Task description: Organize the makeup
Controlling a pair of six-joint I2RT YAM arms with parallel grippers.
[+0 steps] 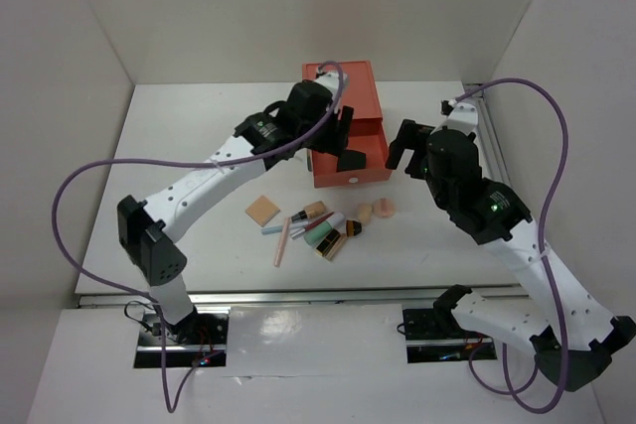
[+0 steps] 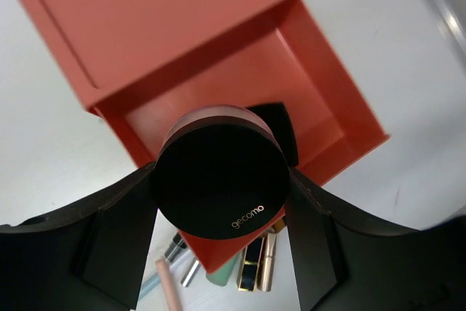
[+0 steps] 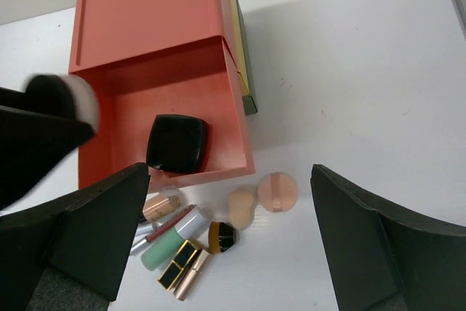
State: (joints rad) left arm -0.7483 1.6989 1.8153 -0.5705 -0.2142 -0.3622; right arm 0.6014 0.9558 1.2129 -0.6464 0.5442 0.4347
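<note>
The left hand [image 2: 218,213] clamps the black jar [image 2: 218,172] above the open coral drawer [image 2: 324,71] holding a black compact [image 3: 177,143]; dropped off-centre, it could clip the wall and roll away. Right hand [image 1: 404,147] gapes.

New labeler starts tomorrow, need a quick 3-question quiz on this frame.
1. True or false: the left fingers hold the black jar at the open coral drawer.
2. What lies inside the drawer? A) mint tube B) black compact C) peach sponge
3. Fill in: the right fingers stand ____ and hold nothing.
Key: 1 true; 2 B; 3 open.
</note>
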